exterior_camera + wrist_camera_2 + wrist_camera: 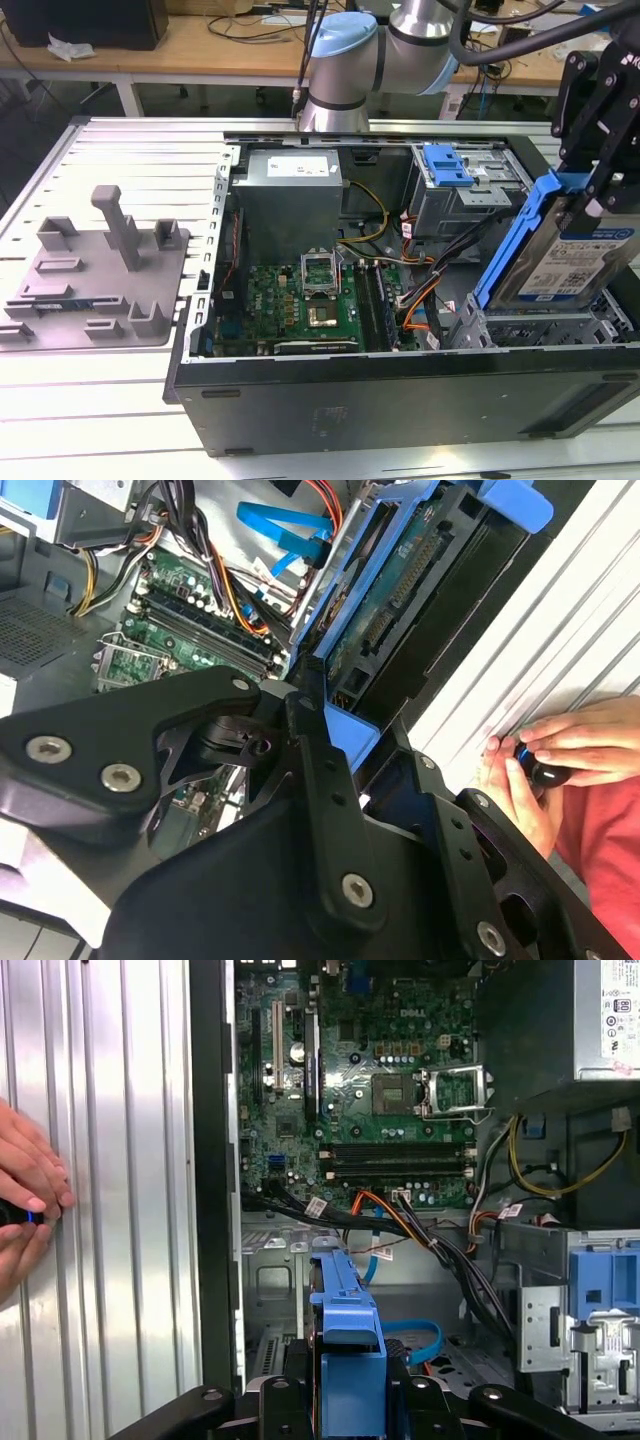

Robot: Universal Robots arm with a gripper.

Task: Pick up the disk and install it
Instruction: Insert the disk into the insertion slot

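Gripper hangs straight down over the open computer case, clenched on the disk, a silver, blue-framed drive with white-and-blue label, held slanted just above the case's inside

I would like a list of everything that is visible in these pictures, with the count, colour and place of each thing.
disk: one, silver in a blue bracket, tilted over the case's corner at the exterior view's right
case: one, black, open, on the table
motherboard: one, green, inside the case
power supply: one, grey, inside the case
latch: one, blue, inside the case
cables: several, orange, yellow, black, inside the case
fixture: one, grey, on the table, exterior view's left
table: one, silver, slatted
hands: two, on the table beside the case
arm: one, grey and light blue
end effector: one, black, shut on the disk
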